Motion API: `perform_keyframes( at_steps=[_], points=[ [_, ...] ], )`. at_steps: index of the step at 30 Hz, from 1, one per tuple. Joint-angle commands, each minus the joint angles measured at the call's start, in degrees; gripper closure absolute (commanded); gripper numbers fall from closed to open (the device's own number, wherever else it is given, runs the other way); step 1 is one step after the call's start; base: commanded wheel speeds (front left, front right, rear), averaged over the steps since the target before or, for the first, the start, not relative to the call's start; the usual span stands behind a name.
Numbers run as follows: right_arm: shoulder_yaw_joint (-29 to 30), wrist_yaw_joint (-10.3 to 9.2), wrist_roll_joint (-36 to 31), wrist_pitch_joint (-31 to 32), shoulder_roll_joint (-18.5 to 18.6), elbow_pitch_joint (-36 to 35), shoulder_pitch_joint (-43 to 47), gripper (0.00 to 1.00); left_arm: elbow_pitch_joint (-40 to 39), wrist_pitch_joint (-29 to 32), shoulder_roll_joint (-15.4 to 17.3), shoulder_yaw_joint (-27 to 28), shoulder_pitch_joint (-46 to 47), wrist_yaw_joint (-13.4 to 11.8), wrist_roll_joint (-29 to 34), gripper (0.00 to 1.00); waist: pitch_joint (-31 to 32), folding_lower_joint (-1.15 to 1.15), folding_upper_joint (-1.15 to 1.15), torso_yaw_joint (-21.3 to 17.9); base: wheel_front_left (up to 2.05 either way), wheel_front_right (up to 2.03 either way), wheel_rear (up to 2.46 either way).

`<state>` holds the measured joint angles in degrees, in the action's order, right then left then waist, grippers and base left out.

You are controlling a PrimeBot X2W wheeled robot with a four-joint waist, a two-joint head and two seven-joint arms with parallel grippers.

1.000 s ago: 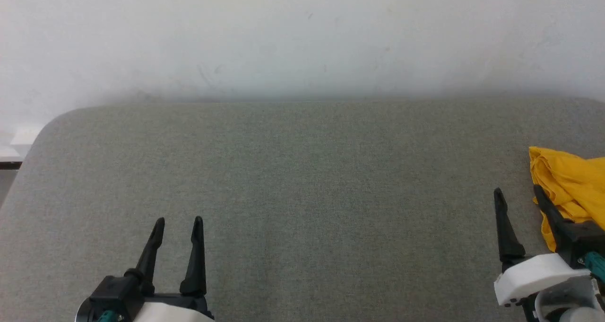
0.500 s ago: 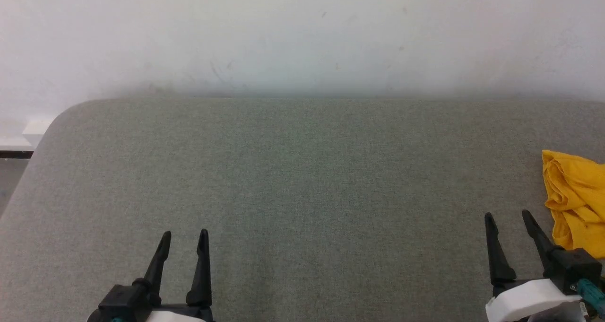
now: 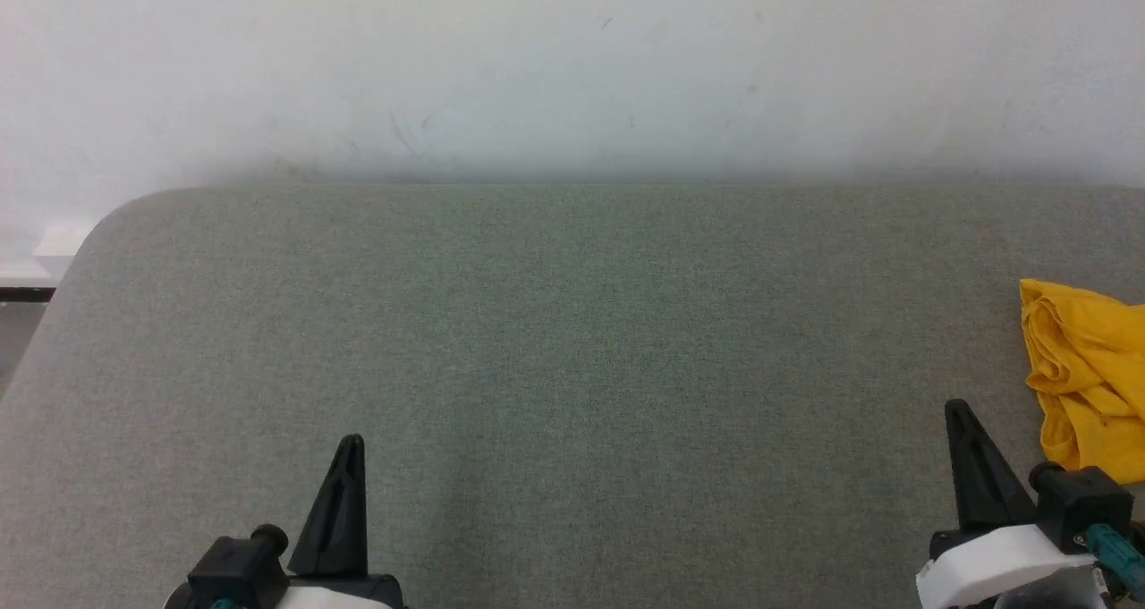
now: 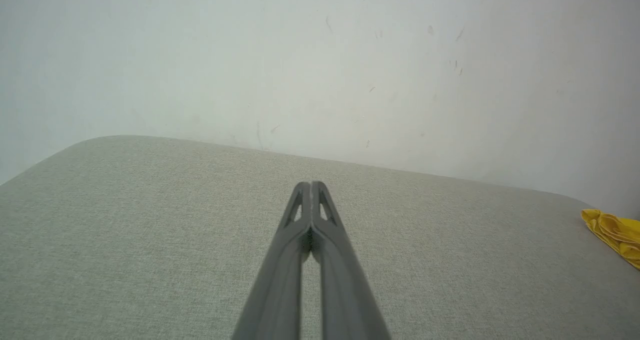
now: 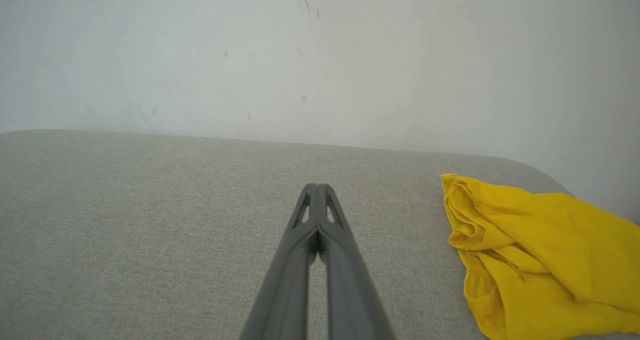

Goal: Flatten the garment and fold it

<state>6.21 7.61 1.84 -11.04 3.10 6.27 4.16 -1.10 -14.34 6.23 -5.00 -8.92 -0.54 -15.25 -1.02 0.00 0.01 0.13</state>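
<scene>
Yellow cloth at the right edge of the head view: the garment [image 3: 1087, 376] lies bunched in soft folds on the grey fabric-covered surface [image 3: 572, 323], partly cut off by the frame. Only plain yellow shows.

Left gripper [image 3: 349, 448], lower left of head view: fingers pressed together into a single dark point, over bare grey fabric, well apart from the garment. The left wrist view shows the same, with the left gripper's [image 4: 311, 186] tips meeting and no cloth between them. The garment [image 4: 615, 232] is a small yellow patch far off to that view's right.

Right gripper [image 3: 959, 410], lower right: fingers likewise closed tip to tip, pinching no cloth. It sits near the garment's left side without touching it. In the right wrist view the right gripper [image 5: 316, 187] points along the surface with the crumpled garment [image 5: 540, 250] to its right, grey fabric between them.

Neither gripper's tips touch the surface.

Pale scuffed wall [image 3: 572, 72] behind; the surface's far left corner is rounded.
</scene>
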Motion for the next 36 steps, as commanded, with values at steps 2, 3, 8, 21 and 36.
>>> perform_keyframes(
  at_steps=[2, 3, 8, 21, 36],
  points=[
    [-0.22, -0.01, -0.09, 0.44, -0.01, -0.3, -0.2, 1.0, 0.05, 0.42, -0.15, 0.22, 0.43, 0.03, 0.71, 1.0, 0.03, 0.0, -0.01, 0.0, 0.0, 0.0, 0.0],
    [-0.27, -0.01, -0.1, 0.53, -0.01, -0.35, -0.24, 1.0, 0.06, 0.53, -0.18, 0.26, 0.51, 0.03, 0.83, 1.0, 0.04, 0.0, -0.01, 0.0, 0.0, 0.0, 0.0],
    [-0.47, -0.01, -0.16, 0.89, -0.02, -0.55, -0.37, 1.0, 0.1, 1.0, -0.29, 0.42, 0.79, 0.05, 1.32, 1.0, 0.07, 0.0, -0.01, -0.01, 0.0, 0.0, 0.0],
    [-1.13, -0.02, -0.35, 2.05, -0.04, -1.2, -0.8, 1.0, 0.21, 2.53, -0.64, 0.95, 1.72, 0.1, 2.91, 1.0, 0.18, 0.0, -0.01, -0.02, 0.0, 0.0, 0.0],
    [-1.88, -0.04, -0.58, 3.38, -0.07, -1.95, -1.3, 1.0, 0.35, 4.28, -1.04, 1.55, 2.79, 0.17, 4.74, 1.0, 0.3, 0.0, -0.01, -0.04, 0.0, 0.0, 0.0]
  ],
)
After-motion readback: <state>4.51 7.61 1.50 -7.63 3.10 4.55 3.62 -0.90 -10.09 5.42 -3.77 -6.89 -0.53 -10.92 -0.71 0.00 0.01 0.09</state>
